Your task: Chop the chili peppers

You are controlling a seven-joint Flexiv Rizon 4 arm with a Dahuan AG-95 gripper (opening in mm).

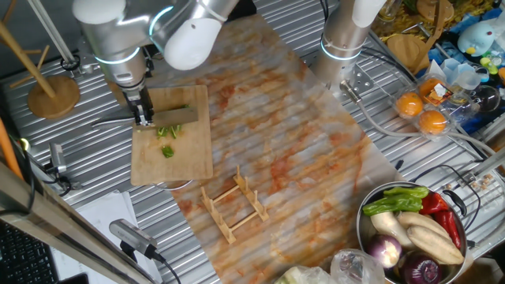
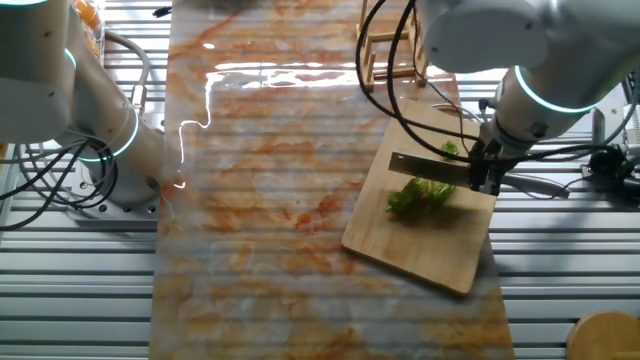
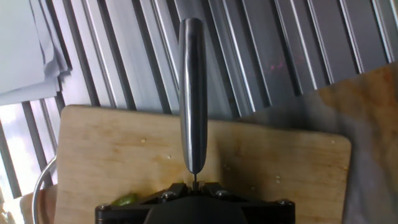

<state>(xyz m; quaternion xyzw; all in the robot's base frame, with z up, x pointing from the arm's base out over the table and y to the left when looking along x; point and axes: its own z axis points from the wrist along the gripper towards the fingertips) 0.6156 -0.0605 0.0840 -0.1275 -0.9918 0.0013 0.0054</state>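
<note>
While we look down from one fixed view, a silver robot arm (image 1: 118, 39) reaches over a wooden cutting board (image 1: 189, 150) that lies at the left edge of a marbled orange and white mat (image 1: 292, 142) on a ribbed metal table (image 1: 260, 24). Its gripper (image 1: 143, 120) is clamped on the handle of a cleaver-style knife (image 1: 170, 117), and the broad grey blade stretches across the upper part of the board. Just below the blade, on the bare wood, we see the chili peppers (image 1: 167, 139) as several small bright green chunks, some right beside the blade and one a little farther down. From the other fixed view the same green pieces (image 2: 420, 194) sit near the middle of the board (image 2: 430, 240), partly under the blade (image 2: 430, 167), with one piece (image 2: 450, 150) on the far side of it. In the hand view the knife's silver rounded handle (image 3: 193, 93) runs straight out from between the closed fingers, and one green bit (image 3: 124, 200) shows at the bottom edge. Elsewhere on the mat stands a small wooden rack (image 1: 233, 203). A metal bowl (image 1: 364, 229) of mixed vegetables sits at the lower right, oranges (image 1: 420, 112) in a clear pack lie at the upper right, and a round wooden stand (image 1: 54, 96) is at the far left.
</note>
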